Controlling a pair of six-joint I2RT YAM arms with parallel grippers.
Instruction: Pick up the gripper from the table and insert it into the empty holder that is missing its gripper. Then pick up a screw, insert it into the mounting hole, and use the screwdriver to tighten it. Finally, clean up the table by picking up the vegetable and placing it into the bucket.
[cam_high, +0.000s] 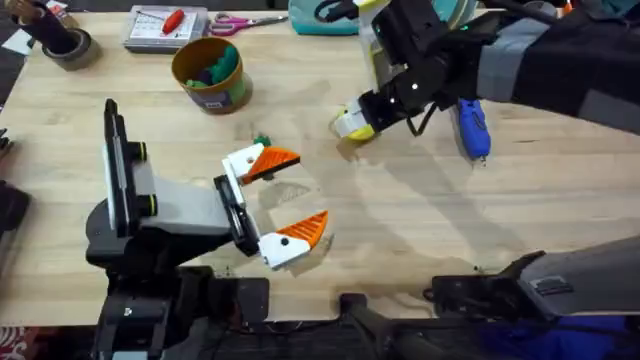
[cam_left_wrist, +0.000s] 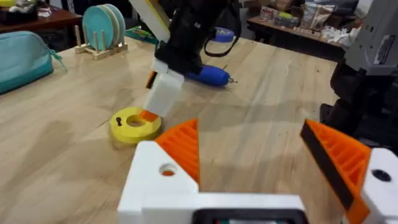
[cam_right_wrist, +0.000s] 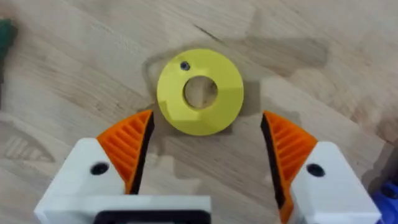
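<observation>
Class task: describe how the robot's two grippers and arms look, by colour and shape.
Both grippers, left and right, have white angular fingers with orange ribbed wedge pads and a round screw hole in each mount. The arms are black and grey.

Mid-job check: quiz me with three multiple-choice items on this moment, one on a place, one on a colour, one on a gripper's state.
1. Where does the screwdriver lie?
A. inside the bucket
B. on the table right of the right gripper
C. between the left gripper's fingers

2. What colour is the ring below the right gripper?
A. yellow
B. red
C. green

3. How does the right gripper stand?
A. shut on the ring
B. shut on the screwdriver
C. open, above the ring

Key: 1 B, the overhead view shows it flat on the wood there. 2 A, the right wrist view shows it yellow. 3 C, the orange pads stand apart, the ring beyond them.
</observation>
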